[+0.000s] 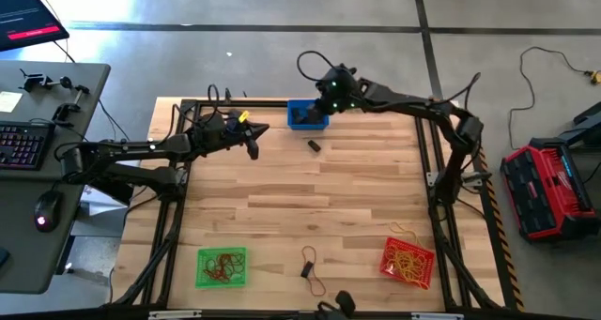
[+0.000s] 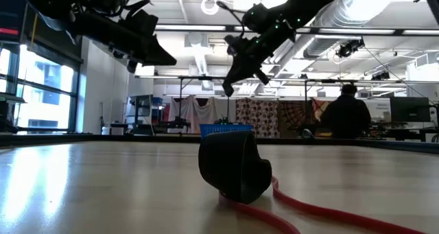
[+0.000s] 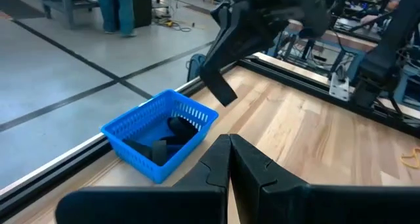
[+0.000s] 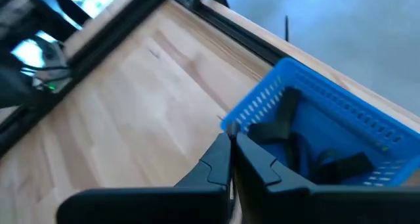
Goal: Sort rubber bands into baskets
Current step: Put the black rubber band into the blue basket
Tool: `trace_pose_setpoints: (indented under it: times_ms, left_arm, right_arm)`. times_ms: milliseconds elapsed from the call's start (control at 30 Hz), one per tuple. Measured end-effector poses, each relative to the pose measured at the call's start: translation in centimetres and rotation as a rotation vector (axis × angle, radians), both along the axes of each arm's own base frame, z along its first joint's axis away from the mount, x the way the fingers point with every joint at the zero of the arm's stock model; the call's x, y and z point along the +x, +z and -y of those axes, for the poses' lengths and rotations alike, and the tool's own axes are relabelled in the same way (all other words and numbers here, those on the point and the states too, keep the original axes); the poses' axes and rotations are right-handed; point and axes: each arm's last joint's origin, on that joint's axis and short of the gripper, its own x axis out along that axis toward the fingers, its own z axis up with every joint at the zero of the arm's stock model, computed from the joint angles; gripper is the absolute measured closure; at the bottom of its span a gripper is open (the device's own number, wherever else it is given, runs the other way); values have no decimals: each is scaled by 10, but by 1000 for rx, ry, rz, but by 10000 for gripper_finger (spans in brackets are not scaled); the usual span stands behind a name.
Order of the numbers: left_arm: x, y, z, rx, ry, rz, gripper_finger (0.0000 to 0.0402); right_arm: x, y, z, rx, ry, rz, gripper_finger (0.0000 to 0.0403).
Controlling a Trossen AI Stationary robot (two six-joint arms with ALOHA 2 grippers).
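The right gripper (image 1: 320, 105) hangs over the blue basket (image 1: 307, 116) at the far edge of the counter (image 1: 357, 189), its fingers (image 4: 259, 161) clenched together with nothing between them, and black bands (image 4: 289, 129) lie inside that basket. The left gripper (image 1: 254, 142) hovers near the basket's left, its fingers (image 3: 252, 168) also clenched and empty. Nearer the front edge, the green basket (image 1: 223, 267) holds reddish-brown bands, the red basket (image 1: 408, 262) holds yellow ones, and 2 loose bands (image 1: 312, 268) lie between them, with 1 dark piece (image 1: 314, 146) just beside the blue basket.
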Motion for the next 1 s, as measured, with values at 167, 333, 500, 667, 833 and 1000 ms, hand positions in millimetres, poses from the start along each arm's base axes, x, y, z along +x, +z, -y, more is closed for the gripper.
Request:
trace_pose_setpoints:
  times_ms: [167,333,500,667,833,1000]
  left_arm:
    - [0,0,-1,2,23,-2,402]
    - [0,0,-1,3,25,-4,402]
    - [0,0,-1,9,25,-10,401]
    - [-1,-1,-1,8,25,-14,402]
    - [-1,-2,0,2,26,-28,401]
    - [-1,-4,0,-7,26,-47,401]
  right_arm:
    - [12,-7,19,17,-12,-102,403]
    - [29,-9,39,5,-58,-169,403]
    - [46,-23,53,-94,36,-296,403]
    - [57,-36,62,-250,220,-451,403]
    - [61,-51,66,-374,403,-551,403]
    - [64,-70,69,-429,502,-626,403]
